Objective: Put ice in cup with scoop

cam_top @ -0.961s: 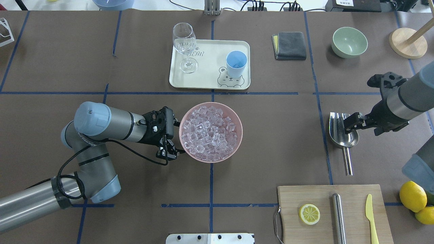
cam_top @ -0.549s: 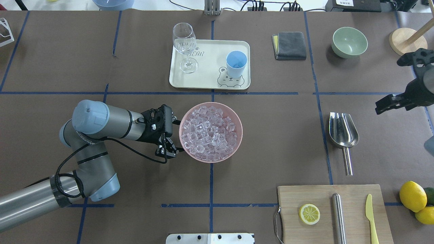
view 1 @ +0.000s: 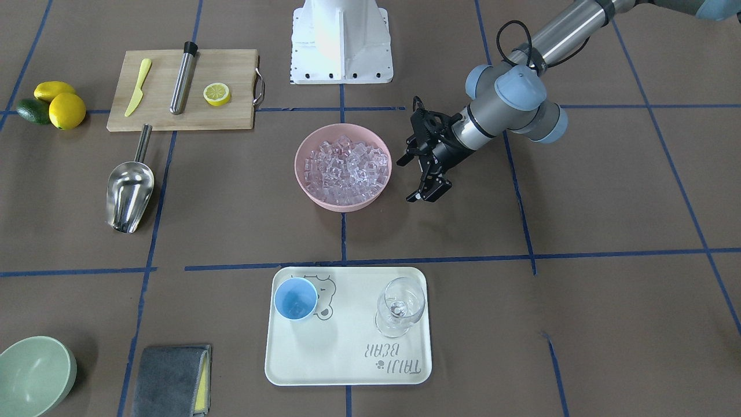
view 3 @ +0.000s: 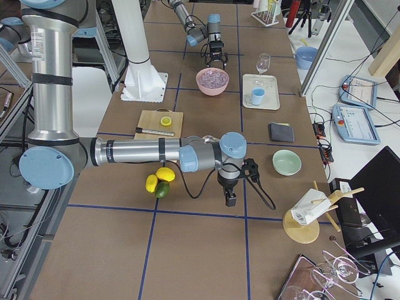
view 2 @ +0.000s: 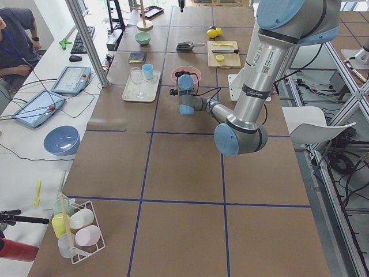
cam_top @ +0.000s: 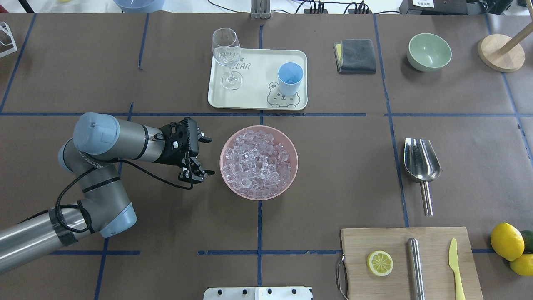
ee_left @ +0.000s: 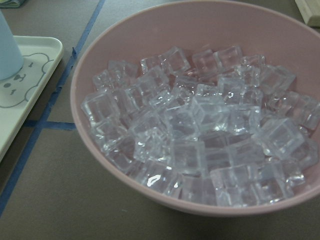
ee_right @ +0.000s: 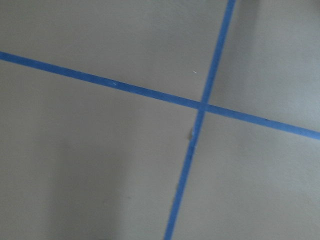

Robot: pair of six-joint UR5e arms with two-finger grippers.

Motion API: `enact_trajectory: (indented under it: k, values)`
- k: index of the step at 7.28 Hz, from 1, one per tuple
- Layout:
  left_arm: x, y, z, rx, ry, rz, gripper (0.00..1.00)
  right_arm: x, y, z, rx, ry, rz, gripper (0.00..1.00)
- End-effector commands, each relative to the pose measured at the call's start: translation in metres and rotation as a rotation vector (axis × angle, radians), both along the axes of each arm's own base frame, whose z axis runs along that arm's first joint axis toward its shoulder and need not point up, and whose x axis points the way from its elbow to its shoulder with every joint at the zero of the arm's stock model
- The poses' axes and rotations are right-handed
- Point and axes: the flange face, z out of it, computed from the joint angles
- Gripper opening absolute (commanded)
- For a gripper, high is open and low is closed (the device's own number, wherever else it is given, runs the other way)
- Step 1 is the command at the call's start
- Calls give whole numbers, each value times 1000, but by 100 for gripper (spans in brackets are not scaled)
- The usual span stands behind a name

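This is a robotics lab, not a kitchen. The long table (view 2: 184, 167) is papered brown and gridded with blue tape (view 2: 184, 202), and big industrial robot arms (view 2: 259, 75) reach over it. At the left view's upper left, a person (view 2: 14, 34) sits beside control tablets (view 2: 72, 79), a keyboard (view 2: 89, 36) and aluminium framing (view 2: 86, 43).

I read the left arm (cam_top: 125, 143) reaching in low, elbow bent, wrist tilted steeply down, the left gripper (cam_top: 207, 155) with jaws spread wide. The right arm (view 3: 137, 152) lies horizontal; the right gripper (view 3: 230, 199) points down, jaws wide open.
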Motion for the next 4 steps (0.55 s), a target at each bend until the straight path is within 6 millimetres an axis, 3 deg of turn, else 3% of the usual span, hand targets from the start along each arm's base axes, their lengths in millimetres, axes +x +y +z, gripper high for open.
enact_trajectory:
  k: [1, 2, 4]
  values:
    - [-30, -19, 21, -18, -26, -49, 100, 51, 19, 21, -77, -4, 55, 100]
    - [-51, -31, 32, -32, -40, -83, 100, 50, 20, 20, -76, -4, 52, 100]
    - [-125, -78, 55, -71, -74, -157, 100, 50, 20, 21, -78, -4, 52, 100]
